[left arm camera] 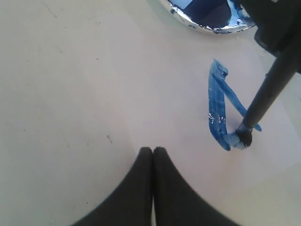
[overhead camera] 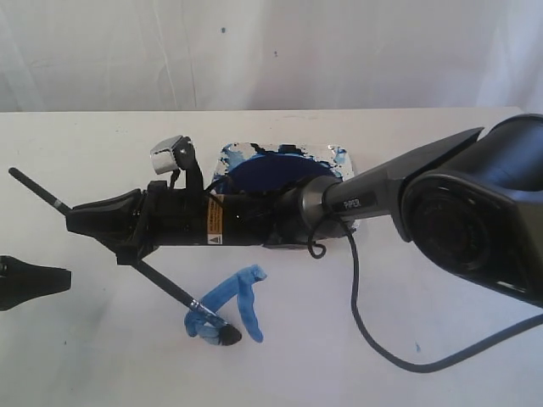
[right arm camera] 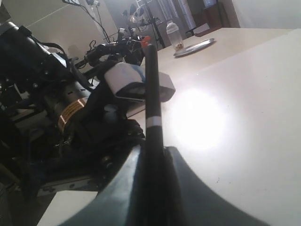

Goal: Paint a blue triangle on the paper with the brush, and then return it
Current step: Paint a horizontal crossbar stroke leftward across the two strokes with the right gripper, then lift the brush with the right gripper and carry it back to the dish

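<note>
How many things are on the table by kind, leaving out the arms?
Brush: 1
Paint dish: 1
Painted blue triangle: 1
Paper: 1
Total: 4

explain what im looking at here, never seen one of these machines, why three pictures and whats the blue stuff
It is a robot with two arms. One picture looks over the white table; the other two come from cameras on each wrist. The right hand, reaching across, is shut on the brush, whose tip touches the paper partway along the last side of the blue triangle being painted. The left hand is shut and empty, waiting at the side. Behind the arm sits a paint dish holding dark blue paint.
</note>
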Controlling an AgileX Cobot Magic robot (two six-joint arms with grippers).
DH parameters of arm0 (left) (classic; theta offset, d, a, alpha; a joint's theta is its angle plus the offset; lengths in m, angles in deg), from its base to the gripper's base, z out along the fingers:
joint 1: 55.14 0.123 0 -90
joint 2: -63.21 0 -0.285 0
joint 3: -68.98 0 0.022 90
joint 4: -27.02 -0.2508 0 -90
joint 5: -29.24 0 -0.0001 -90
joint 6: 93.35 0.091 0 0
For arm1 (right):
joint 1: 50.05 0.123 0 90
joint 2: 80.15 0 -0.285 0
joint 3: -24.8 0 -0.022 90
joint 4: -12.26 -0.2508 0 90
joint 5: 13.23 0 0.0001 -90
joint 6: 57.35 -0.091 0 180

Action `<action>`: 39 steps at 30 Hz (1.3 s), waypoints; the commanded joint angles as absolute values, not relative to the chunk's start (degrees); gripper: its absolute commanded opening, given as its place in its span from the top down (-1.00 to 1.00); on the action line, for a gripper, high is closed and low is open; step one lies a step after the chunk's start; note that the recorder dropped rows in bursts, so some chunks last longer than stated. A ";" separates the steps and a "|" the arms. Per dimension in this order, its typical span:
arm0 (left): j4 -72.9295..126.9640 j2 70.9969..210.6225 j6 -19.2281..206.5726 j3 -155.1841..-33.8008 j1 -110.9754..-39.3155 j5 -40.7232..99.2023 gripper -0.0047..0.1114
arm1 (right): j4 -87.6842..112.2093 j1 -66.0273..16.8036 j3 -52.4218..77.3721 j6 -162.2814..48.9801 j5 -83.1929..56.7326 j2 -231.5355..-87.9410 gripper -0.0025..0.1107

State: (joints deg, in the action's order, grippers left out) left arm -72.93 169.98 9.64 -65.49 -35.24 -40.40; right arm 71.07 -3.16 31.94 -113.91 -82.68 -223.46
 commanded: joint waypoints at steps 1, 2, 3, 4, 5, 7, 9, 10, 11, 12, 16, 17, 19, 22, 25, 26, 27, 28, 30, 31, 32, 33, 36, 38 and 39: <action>-72.93 169.38 10.01 -65.23 -35.32 -40.72 0.92 | 74.66 -4.72 31.87 -115.74 -83.19 -223.50 0.96; -72.93 169.38 10.01 -65.23 -35.32 -40.72 0.92 | 74.66 -4.95 31.52 -116.13 -83.19 -223.38 0.96; -72.93 169.38 10.01 -65.23 -35.32 -40.72 0.92 | 74.66 -5.19 30.80 -116.24 -83.19 -223.23 0.96; -72.93 169.38 10.11 -65.23 -35.31 -40.72 0.92 | 74.66 -5.48 30.20 -116.24 -83.19 -222.94 0.96; -72.93 169.38 10.26 -65.23 -35.31 -40.72 0.92 | 74.75 -5.74 29.50 -116.24 -83.19 -222.70 0.96; -72.93 169.38 10.26 -65.23 -35.31 -40.72 0.92 | 74.79 -6.30 27.67 -116.24 -83.19 -221.68 0.96; -72.93 169.38 10.26 -65.23 -35.31 -40.72 0.92 | 74.79 -6.77 26.03 -116.24 -83.19 -220.87 0.96; -72.93 169.38 10.26 -65.23 -35.31 -40.72 0.92 | 74.79 -6.96 25.41 -116.05 -83.19 -220.70 0.96; -72.93 169.38 10.26 -65.23 -35.31 -40.72 0.92 | 74.79 -7.12 25.09 -116.05 -83.19 -220.43 0.96; -72.93 169.38 10.26 -65.23 -35.58 -40.72 0.92 | 74.79 -7.24 25.03 -116.05 -83.19 -220.40 0.96; -72.93 169.91 10.26 -65.23 -39.15 -40.72 0.92 | 74.18 -7.24 25.03 -116.05 -83.19 -220.40 0.96; -72.93 170.34 10.26 -65.23 -40.52 -40.72 0.92 | 74.06 -7.24 25.03 -116.05 -83.19 -220.40 0.96; -72.93 171.11 10.26 -65.23 -43.35 -40.63 0.92 | 73.57 -7.24 25.03 -116.05 -83.19 -220.40 0.96; -72.93 172.42 9.26 -65.23 -46.47 -36.79 0.92 | 73.57 -7.24 25.03 -116.05 -83.19 -220.40 0.96; -72.93 173.78 9.23 -65.23 -47.53 -34.98 0.92 | 73.57 -7.24 25.03 -116.05 -83.19 -220.40 0.96; -72.93 173.94 9.23 -65.23 -47.53 -34.98 0.92 | 73.44 -7.24 25.03 -116.05 -83.19 -220.40 0.96; -72.93 174.08 9.23 -65.23 -47.53 -34.98 0.92 | 73.46 -7.24 25.03 -116.05 -83.19 -220.40 0.96; -72.93 174.35 9.13 -65.23 -47.53 -34.98 0.92 | 73.30 -7.24 25.03 -116.05 -83.19 -220.40 0.96; -72.93 174.47 8.16 -65.23 -47.53 -34.49 0.92 | 72.72 -7.24 25.03 -116.05 -83.19 -220.40 0.96; -72.93 174.47 7.54 -65.23 -47.53 -33.88 0.92 | 72.13 -7.24 25.03 -116.05 -83.19 -220.40 0.96; -72.93 174.47 7.30 -65.23 -47.53 -33.53 0.92 | 71.58 -7.24 25.03 -116.05 -83.19 -220.40 0.96; -72.93 174.47 6.86 -65.23 -47.53 -32.92 0.92 | 70.84 -7.24 25.03 -116.05 -83.19 -220.40 0.96; -72.93 174.47 5.85 -65.23 -47.53 -32.66 0.92 | 69.57 -7.24 25.03 -116.05 -83.19 -220.30 0.96; -72.93 174.47 5.47 -65.23 -47.53 -32.66 0.92 | 69.35 -7.24 25.03 -116.05 -83.19 -220.16 0.96; -72.93 174.47 5.37 -65.23 -47.53 -32.66 0.92 | 69.37 -7.24 25.03 -116.05 -83.19 -220.05 0.96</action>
State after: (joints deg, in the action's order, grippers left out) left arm -72.93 174.73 6.26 -65.49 -47.16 -33.35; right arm 70.22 -6.73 25.25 -116.22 -82.47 -221.07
